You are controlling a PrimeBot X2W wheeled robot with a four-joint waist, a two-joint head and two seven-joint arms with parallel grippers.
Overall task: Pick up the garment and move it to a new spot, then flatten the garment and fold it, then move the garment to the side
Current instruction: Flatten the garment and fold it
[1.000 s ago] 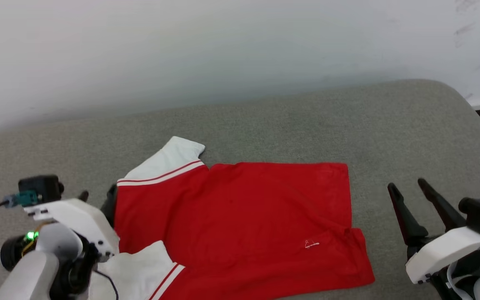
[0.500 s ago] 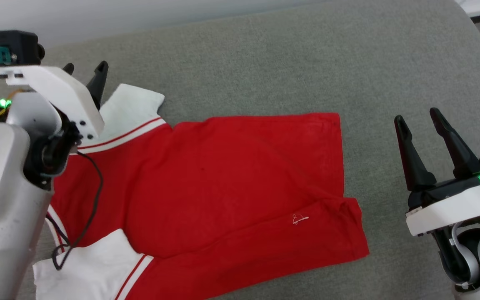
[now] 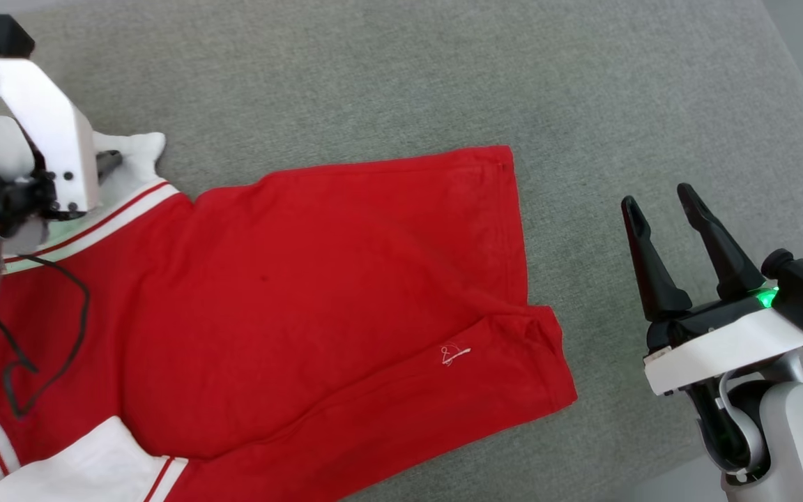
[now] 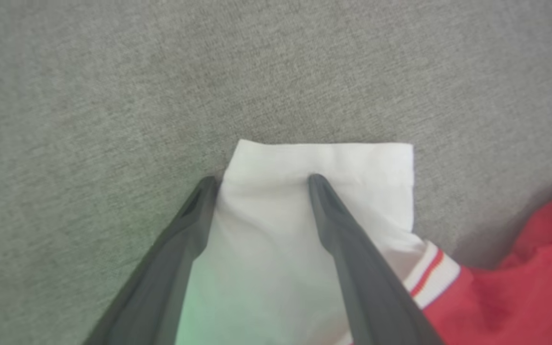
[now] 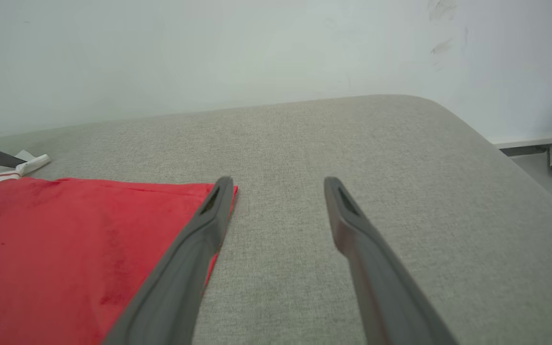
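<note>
The garment [image 3: 290,293] lies spread on the grey cushion, plain red side up, with white sleeves at the left. My left gripper [image 4: 261,179] hangs open over the far white sleeve [image 4: 324,163]; one finger [image 4: 338,225] is over the sleeve cloth and the other is at the sleeve's left edge, nothing pinched. In the head view its white wrist mount [image 3: 32,118] hides most of that sleeve. My right gripper [image 3: 659,202] stands open over bare cushion to the right of the garment's hem [image 5: 113,230], apart from it.
The grey cushion [image 3: 373,77] ends in a rounded corner at the far right [image 5: 448,120], with floor beyond. A pale wall [image 5: 209,48] stands behind it. A black cable [image 3: 60,328] from my left arm hangs over the red cloth.
The head camera has tilted down, so the wall has left the picture. My left gripper has gone from the near side of the shirt to over the far white sleeve. Both grippers stay open.
</note>
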